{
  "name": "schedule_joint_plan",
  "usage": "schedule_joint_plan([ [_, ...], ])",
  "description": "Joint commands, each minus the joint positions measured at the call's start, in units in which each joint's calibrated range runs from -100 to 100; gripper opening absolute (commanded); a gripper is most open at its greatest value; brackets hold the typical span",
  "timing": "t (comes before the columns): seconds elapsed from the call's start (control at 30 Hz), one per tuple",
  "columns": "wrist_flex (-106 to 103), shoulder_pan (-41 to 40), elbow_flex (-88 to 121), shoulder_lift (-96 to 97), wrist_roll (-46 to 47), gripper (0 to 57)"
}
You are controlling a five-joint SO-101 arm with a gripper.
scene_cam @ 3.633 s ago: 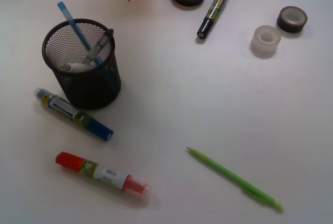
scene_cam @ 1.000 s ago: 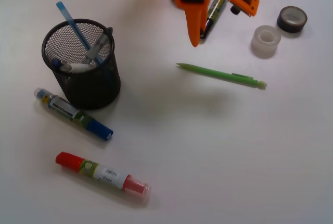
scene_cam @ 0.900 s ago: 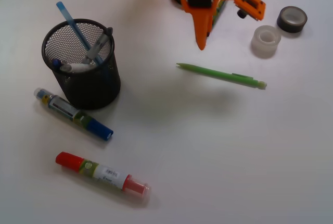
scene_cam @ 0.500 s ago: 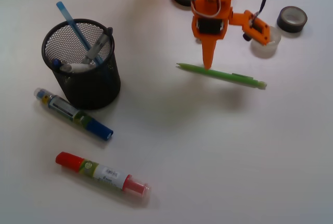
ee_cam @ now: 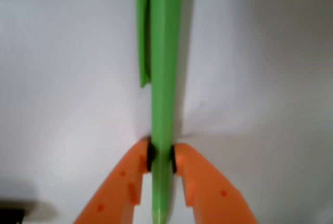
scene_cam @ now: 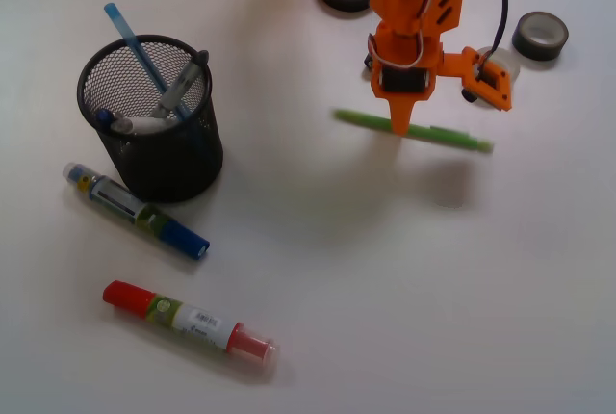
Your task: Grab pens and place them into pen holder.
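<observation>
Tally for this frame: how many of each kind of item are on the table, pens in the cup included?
Slim pens: 5, four in the pen holder and the lime green pen between the gripper fingers.
Fat markers: 3, red, blue, and one partly hidden behind the arm.
Tape rolls: 3.
Pen holder: 1.
Total: 12.

Slim lime-green plastic pen [scene_cam: 433,133] is held level between the gripper jaws, just above the table; black wire-mesh cylindrical holder [scene_cam: 152,116] stands upright (several pens inside), well apart.

Gripper [scene_cam: 398,127] descended onto lime green pen [scene_cam: 452,136]; jaws now pinch its barrel.
</observation>
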Motion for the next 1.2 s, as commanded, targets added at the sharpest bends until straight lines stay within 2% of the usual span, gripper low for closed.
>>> schedule_joint_plan([
  [0.0, 3.23, 1.25, -0.56, -0.72, 0.44, 0.4],
  [0.33, 4.37, 4.91, -0.38, -34.38, 0.1, 0.4],
  [0.5, -10.59, 10.07, 5.69, -46.88, -4.05, 0.4],
  [0.73, -37.89, 17.4, 27.61, -56.74, -12.45, 0.4],
  [0.97, -59.94, 24.95, 48.35, -61.84, -16.31, 0.4],
  [1.17, -70.44, 30.55, 56.87, -61.33, -17.0, 0.4],
])
